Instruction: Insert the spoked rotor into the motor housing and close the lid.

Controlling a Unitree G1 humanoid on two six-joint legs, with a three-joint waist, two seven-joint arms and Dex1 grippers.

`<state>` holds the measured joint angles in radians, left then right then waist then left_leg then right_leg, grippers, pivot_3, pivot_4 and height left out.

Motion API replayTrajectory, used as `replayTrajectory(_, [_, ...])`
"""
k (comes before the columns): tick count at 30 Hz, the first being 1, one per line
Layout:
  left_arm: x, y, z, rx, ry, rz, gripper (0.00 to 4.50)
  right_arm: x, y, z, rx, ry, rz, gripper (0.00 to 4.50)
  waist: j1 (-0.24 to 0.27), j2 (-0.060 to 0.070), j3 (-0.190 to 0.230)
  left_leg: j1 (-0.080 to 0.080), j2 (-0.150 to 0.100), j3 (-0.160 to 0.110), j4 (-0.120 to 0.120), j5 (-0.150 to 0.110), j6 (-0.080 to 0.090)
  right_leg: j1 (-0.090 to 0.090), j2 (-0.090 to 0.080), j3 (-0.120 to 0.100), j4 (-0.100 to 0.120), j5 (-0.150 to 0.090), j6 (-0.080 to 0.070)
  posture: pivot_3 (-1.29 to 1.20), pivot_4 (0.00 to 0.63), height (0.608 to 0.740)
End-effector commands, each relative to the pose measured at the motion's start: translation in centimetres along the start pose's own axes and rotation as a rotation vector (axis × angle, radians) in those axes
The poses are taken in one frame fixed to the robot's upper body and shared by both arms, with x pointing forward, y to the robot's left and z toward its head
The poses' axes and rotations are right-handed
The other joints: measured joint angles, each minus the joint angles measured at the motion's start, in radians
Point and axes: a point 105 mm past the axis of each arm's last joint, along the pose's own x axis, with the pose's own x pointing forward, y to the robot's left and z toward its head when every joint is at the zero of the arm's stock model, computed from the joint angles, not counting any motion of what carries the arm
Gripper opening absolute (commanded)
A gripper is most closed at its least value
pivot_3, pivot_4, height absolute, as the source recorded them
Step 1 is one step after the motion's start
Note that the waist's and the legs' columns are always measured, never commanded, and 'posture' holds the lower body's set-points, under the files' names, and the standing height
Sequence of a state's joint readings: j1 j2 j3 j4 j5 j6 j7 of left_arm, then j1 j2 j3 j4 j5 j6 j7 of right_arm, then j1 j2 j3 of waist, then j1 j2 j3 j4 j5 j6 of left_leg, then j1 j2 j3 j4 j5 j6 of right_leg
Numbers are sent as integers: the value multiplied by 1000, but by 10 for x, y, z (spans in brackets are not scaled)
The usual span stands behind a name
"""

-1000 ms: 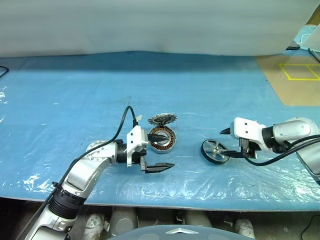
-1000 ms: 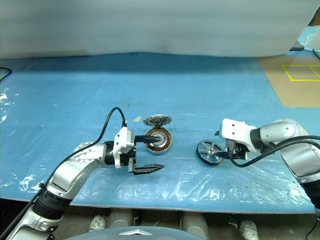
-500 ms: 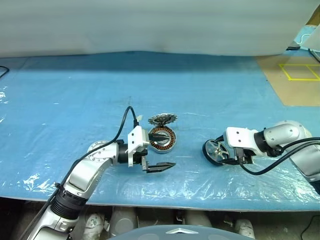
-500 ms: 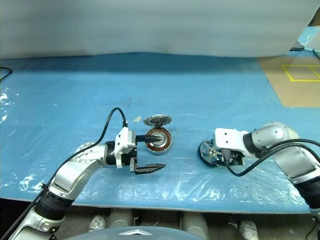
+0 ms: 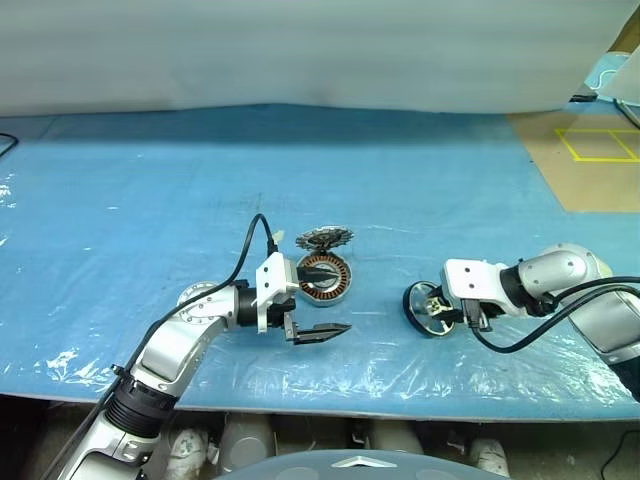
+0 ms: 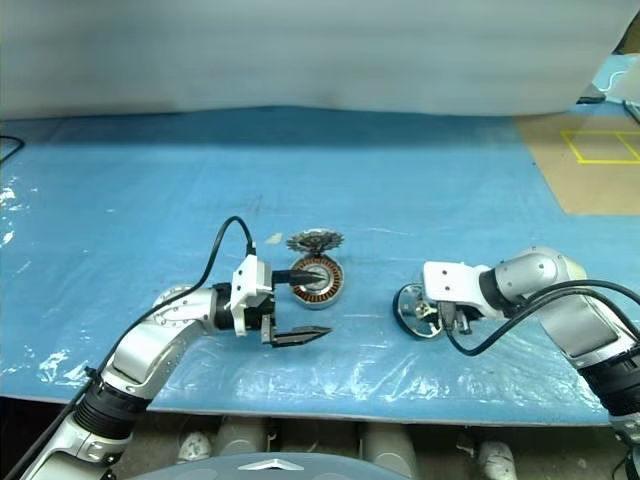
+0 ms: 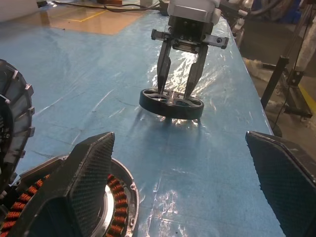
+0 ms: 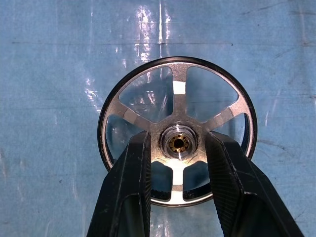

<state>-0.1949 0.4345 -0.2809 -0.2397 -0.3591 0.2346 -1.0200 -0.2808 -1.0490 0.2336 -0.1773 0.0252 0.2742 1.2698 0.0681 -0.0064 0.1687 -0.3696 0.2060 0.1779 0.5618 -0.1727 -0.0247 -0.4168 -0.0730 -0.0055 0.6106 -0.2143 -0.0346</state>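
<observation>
Rotor point(image 8: 177, 133) — right gripper point(image 8: 177, 148) fingers straddle hub, contact unclear; left gripper point(image 5: 318, 303) spread.

You see one rotor point(image 5: 428, 307), one housing point(image 5: 324, 279), one lid point(image 5: 325, 238) at housing's 12 o'clock, two grippers: left point(image 5: 318, 302), right point(image 8: 177, 148).

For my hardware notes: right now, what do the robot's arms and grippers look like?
Both arms have silver-grey rounded segments, black joint collars and a white block at the wrist. A black cable loops over each forearm. The left gripper and right gripper each have two black, tapering fingers.
</observation>
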Motion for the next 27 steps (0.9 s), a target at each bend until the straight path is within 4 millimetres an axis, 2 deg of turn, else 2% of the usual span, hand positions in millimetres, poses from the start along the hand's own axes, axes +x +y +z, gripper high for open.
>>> replayTrajectory(1, [-4,4,5,36,-13,18,4500,-5,-12,6,-1,-20,-48,1235,0,0,0,0,0,0,0,0,0,0,0,0,0,0,0,0,150,740])
replayTrajectory(7, [-19,10,7,35,-7,81,4500,-11,-21,20,1,-71,-66,1235,0,0,0,-1,0,0,-1,0,0,-1,0,0,0,0,0,0,150,740])
replayTrajectory(15, [-46,15,14,-2,-35,166,4500,-27,-19,68,63,-284,-2,1235,2,1,0,-3,0,0,0,0,0,-2,0,-1,0,0,-1,0,150,740])
replayTrajectory(17, [-49,19,16,-4,-50,193,4500,-23,-23,80,104,-364,-2,1235,2,1,0,-2,0,0,0,0,0,-2,0,-1,1,0,-1,0,150,740])
replayTrajectory(22, [-51,20,9,13,-28,213,4500,-1,-34,99,187,-485,-33,1235,1,1,0,-2,0,0,0,0,0,-2,0,-1,2,0,-1,0,150,740])
replayTrajectory(27, [-56,20,5,16,-12,223,4500,12,-44,115,236,-560,-57,1235,1,1,0,-3,0,0,0,0,0,-4,0,-1,2,0,-1,0,150,740])
